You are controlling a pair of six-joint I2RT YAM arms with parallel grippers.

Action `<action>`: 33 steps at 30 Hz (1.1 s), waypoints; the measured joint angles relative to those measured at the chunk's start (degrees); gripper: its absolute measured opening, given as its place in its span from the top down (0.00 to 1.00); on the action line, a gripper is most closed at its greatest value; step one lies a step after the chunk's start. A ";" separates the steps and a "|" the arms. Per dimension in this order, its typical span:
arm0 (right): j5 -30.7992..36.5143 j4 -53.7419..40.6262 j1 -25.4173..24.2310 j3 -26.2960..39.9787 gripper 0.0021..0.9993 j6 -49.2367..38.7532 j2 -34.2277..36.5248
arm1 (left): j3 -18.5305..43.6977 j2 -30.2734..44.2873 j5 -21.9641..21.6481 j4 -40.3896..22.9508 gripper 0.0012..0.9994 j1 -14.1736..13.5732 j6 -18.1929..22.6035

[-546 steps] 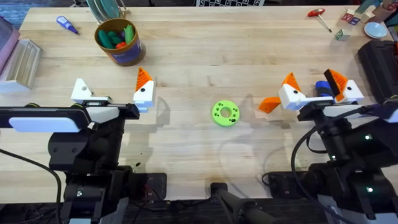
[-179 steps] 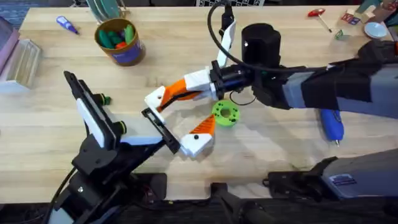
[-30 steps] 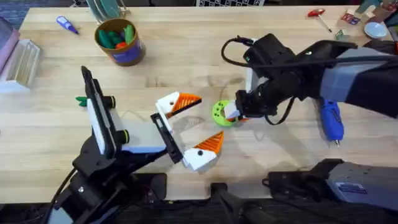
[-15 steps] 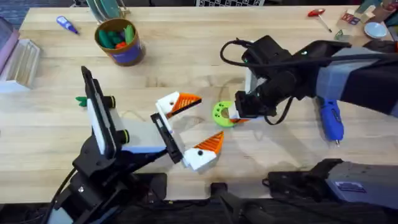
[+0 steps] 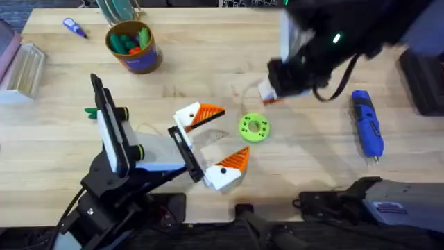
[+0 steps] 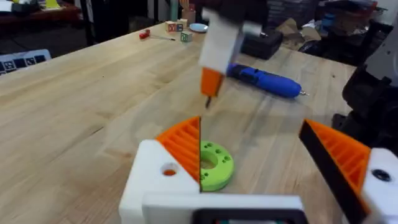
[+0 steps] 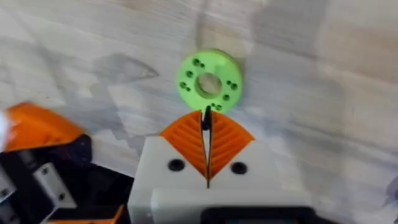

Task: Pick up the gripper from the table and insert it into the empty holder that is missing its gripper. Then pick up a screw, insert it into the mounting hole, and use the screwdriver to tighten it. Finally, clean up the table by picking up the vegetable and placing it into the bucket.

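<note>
one blurred right end effector [image 7: 207, 127] pinches a tiny dark screw [image 7: 206, 116]; left end effector [image 5: 211, 141] released.

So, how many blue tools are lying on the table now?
2. The small pen-like tool lies at the far left, beside the bucket; the screwdriver lies on the right. The raised right arm may hide more at the far right.

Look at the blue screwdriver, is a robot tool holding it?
No, the blue screwdriver lies alone on the table, apart from both arms.
</note>
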 joint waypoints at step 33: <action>-6.69 6.31 21.14 16.21 1.00 0.75 6.47 | 0.00 0.00 0.00 0.00 0.01 0.00 0.00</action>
